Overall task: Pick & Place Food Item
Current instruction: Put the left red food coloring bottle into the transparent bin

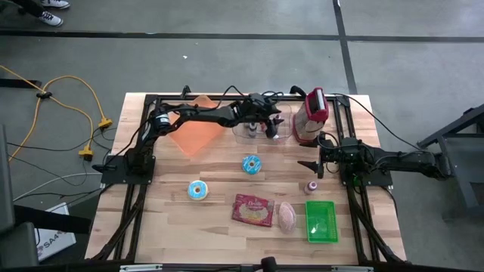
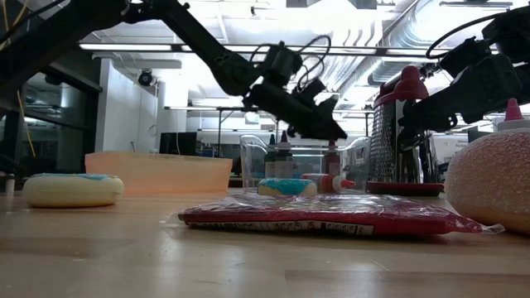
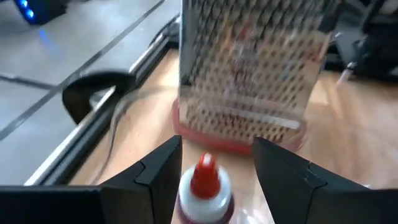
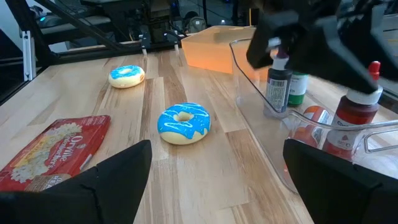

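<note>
Left end effector [image 3: 214,171]: fingers parted, straddling the red cap of a bottle [image 3: 205,190] without visibly clamping it. The bottle stands upright in the clear bin [image 4: 273,162], long axis vertical, cap up, just short of the grater [image 3: 249,68]. Left arm plainly nearer. Right end effector [image 1: 316,165]: wide open, empty, idle on the grater's near side, above the surface [image 1: 219,174].

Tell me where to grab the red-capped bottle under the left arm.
Grip the red-capped bottle on its shoulder just under the cap, coming from above: it stands upright in the clear bin, whose walls block a side approach. The left end effector already straddles it, jaws open.
</note>
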You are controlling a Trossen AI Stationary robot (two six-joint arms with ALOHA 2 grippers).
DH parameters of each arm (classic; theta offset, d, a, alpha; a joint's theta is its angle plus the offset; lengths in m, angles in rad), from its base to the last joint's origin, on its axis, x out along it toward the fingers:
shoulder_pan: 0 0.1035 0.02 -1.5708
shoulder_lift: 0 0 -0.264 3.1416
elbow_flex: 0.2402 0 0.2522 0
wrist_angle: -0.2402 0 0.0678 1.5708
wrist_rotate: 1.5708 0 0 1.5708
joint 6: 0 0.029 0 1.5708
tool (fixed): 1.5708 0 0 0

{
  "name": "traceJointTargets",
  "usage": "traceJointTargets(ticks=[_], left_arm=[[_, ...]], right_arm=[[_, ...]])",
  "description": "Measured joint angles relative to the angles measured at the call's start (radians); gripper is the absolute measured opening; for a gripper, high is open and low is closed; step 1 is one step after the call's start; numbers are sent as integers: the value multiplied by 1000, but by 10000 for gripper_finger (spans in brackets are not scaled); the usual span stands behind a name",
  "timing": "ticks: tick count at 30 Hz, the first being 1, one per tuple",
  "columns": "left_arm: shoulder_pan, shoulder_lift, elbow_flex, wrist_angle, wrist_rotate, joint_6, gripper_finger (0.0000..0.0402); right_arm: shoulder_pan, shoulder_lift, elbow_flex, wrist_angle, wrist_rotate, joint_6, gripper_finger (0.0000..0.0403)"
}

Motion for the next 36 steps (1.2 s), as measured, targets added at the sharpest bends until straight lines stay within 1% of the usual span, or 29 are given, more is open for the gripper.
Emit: traceJointTargets(ticks=[7,13,17,22,26,28,30,33,36], left_arm=[[2,-63,4,-18,33,51,191],[-21,-88,4,-54,158,112,191],[-42,-116,3,-144,236,178,191],[-64,-165,3,-310,253,235,191],[-82,-205,-17,-387,275,271,185],[-92,-233,-47,-391,322,283,178],[-99,-274,-97,-382,342,280,171],[-106,-354,-202,-355,326,275,162],[-106,-440,-337,-277,320,238,159]], right_arm=[[0,0,0,0,0,0,353],[0,0,0,0,0,0,353],[0,0,0,1,0,0,353],[0,0,0,1,0,0,353],[0,0,0,1,0,0,353],[0,0,0,1,0,0,353],[0,0,0,2,0,0,353],[0,0,0,2,0,0,353],[0,0,0,1,0,0,353]])
